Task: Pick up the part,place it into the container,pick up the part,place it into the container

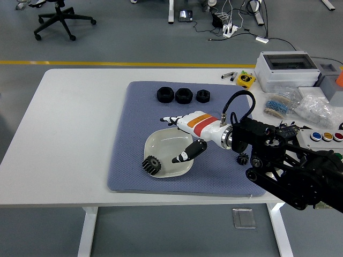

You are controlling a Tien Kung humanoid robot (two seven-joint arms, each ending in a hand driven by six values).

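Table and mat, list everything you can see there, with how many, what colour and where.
gear: one, black, on the dish's near-left rim
dish: one, white, mid-mat, tilted
small gear: one, black, right part of mat, partly hidden
nuts: three, black, row at mat's far edge
mat: one, blue-grey, on white table
box: one, grey, far right, amid clutter
robot hand: right, white with orange bands, open over the dish
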